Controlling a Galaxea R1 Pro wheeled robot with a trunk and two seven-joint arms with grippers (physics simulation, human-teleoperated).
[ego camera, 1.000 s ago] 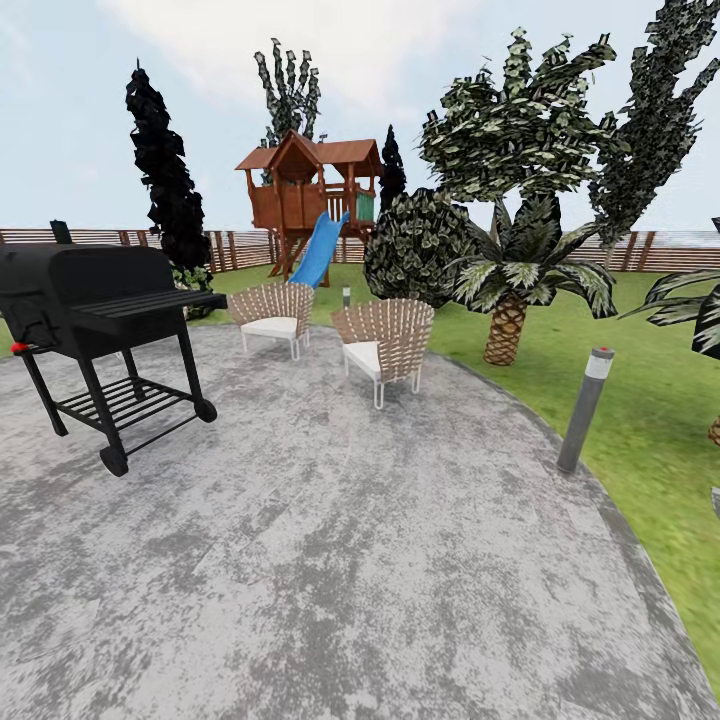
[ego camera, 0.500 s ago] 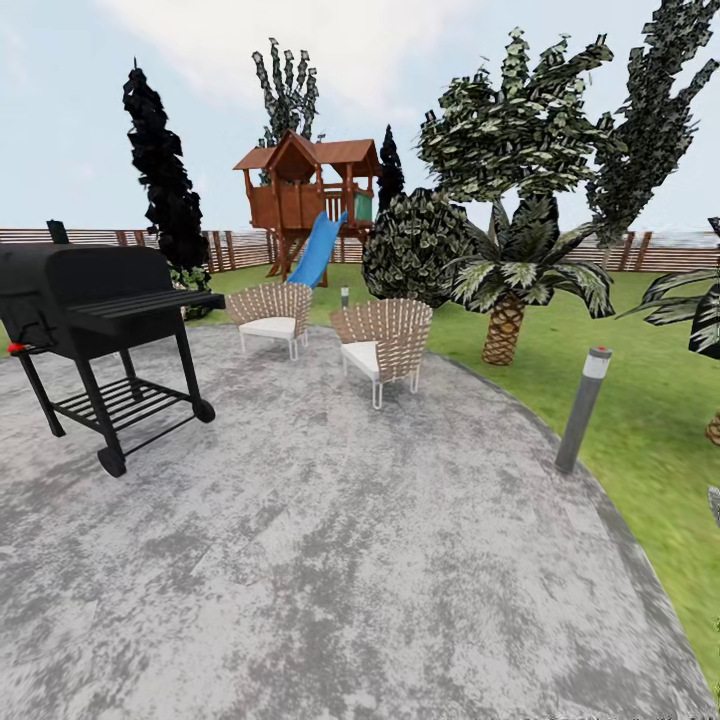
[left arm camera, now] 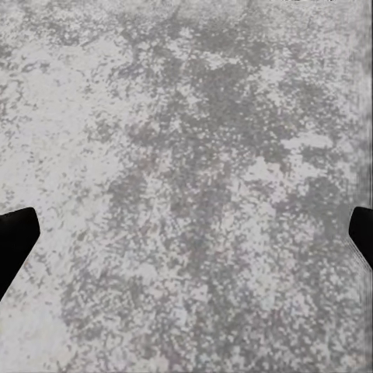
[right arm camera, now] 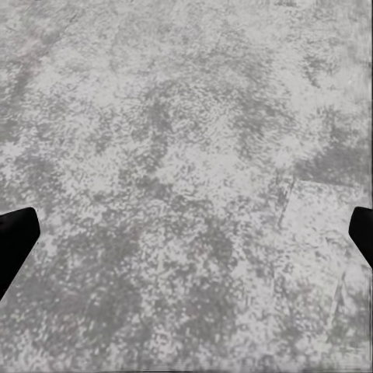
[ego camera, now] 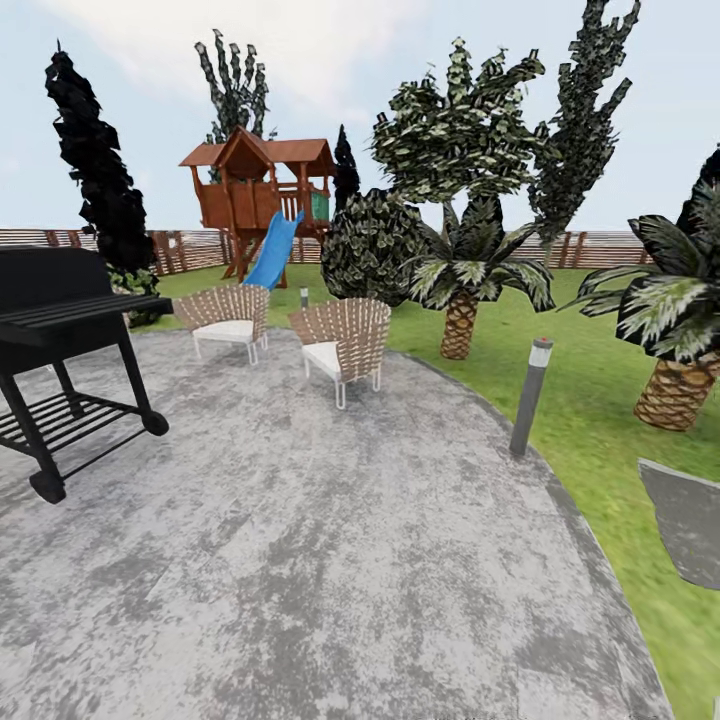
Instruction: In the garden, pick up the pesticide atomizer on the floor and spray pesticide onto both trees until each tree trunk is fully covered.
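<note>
step: searching, atomizer not spotted | patio (ego camera: 330, 560) fills lower frame, lawn (ego camera: 610, 400) right | left tool (left arm camera: 186, 241) and right tool (right arm camera: 186, 241) apart, empty | advice: scan lawn slowly for thick grey-tan trunks

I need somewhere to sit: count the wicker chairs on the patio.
2. One wicker chair stands at the patio's far edge, nearer the grill; the other chair sits to its right, nearer the lawn. None seems hidden.

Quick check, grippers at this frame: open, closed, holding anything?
Left gripper: open, fingertips wide apart, nothing between them, grey patio paving below.
Right gripper: open, fingertips wide apart, holding nothing, same paving below.
</note>
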